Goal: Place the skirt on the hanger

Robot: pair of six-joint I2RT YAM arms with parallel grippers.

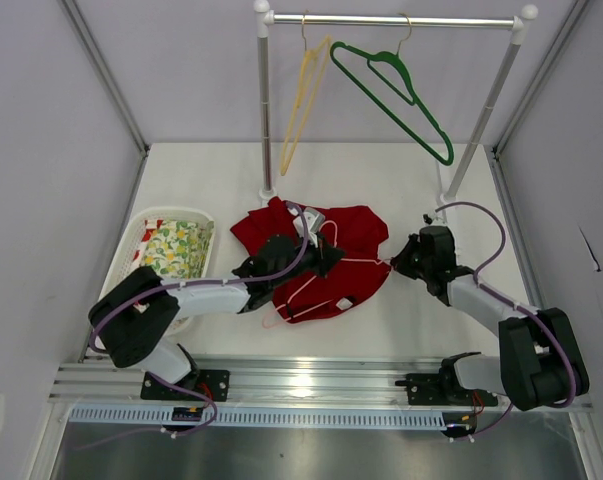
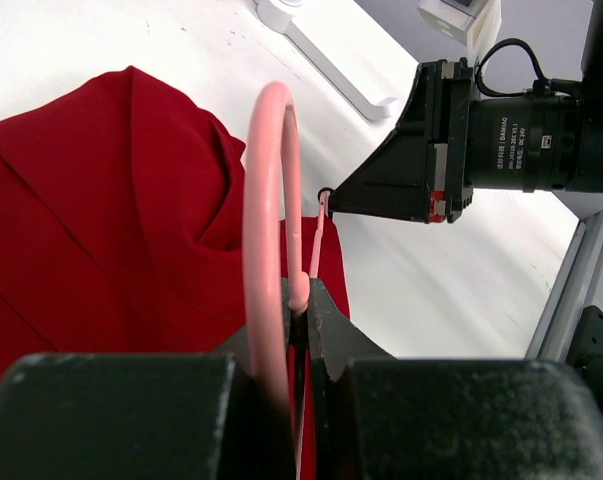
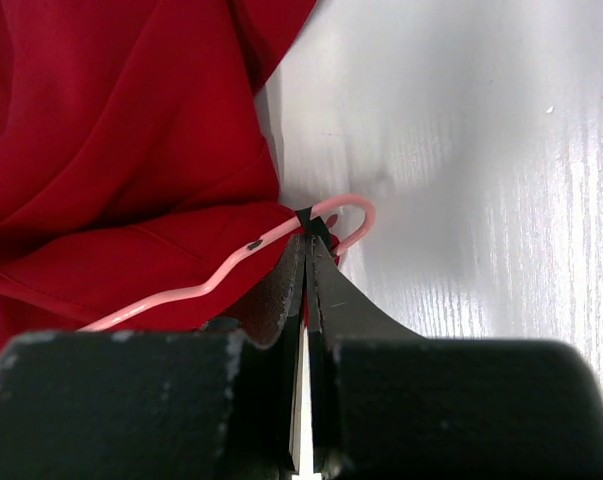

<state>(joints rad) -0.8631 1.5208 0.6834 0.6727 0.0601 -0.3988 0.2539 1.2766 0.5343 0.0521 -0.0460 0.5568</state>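
- Left gripper (image 2: 303, 300) clenches the hook of the hanger (image 2: 269, 200); right gripper (image 3: 306, 235) pinches its far corner, perhaps catching cloth too.
- Likely step: threading the hanger into the skirt (image 1: 353, 232); next, the waist must be spread over the wire.
- Skirt: bright red, crumpled mid-tabletop (image 1: 421, 195), under the hanger.
- Hanger: thin pale pink wire.
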